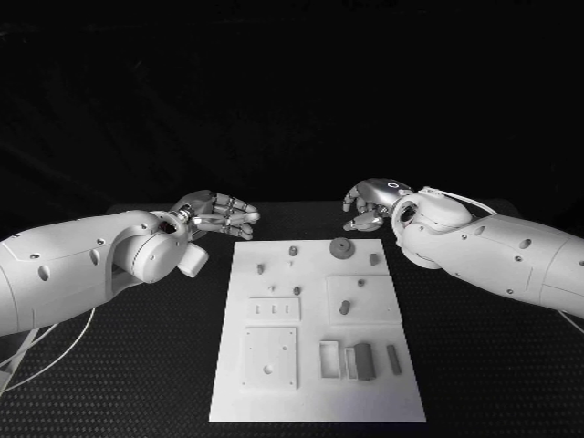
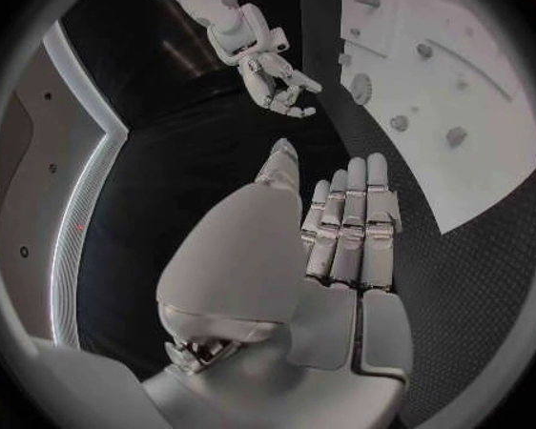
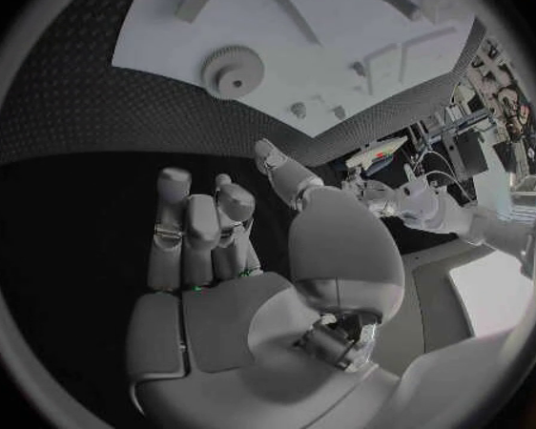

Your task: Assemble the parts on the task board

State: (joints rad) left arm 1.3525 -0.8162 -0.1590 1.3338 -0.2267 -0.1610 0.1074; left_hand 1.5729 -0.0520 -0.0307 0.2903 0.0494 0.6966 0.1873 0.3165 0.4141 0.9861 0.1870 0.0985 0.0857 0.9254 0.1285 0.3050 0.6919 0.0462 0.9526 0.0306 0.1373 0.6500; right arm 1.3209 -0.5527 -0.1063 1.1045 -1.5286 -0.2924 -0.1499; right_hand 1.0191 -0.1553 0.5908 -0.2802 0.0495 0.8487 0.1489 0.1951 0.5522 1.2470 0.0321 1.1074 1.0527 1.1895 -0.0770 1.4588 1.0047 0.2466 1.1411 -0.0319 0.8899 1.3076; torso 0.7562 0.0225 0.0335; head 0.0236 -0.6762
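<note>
— Board (image 1: 273, 383) first: where is it?

— I see the white board flat in the middle of the black worktop (image 1: 134, 365), between my two arms. It runs away from me, long and narrow.

— And the small parts?

— They are grey. A round gear (image 1: 342, 245) sits near the far edge of the board. A small peg (image 1: 375, 259) stands just beside it, toward my right hand. Another peg (image 1: 294, 249) stands on the other side of the gear. Near the close end I see a dark block (image 1: 365, 361) lying in a group of slots, with a thin bar (image 1: 393, 359) next to it.

— What is your left hand doing?

— My left hand (image 1: 218, 215) is off the board, by its far left corner, above the worktop. It holds nothing. In the left wrist view the fingers (image 2: 354, 224) lie straight, side by side, not closed on anything.

— And the right hand?

— My right hand (image 1: 372, 203) is by the far right corner, also off the board. It holds nothing. In the right wrist view its fingers (image 3: 195, 229) are bent a little, with the thumb standing apart. The gear (image 3: 233, 71) lies on the board beyond the fingertips, not touching them.
</note>
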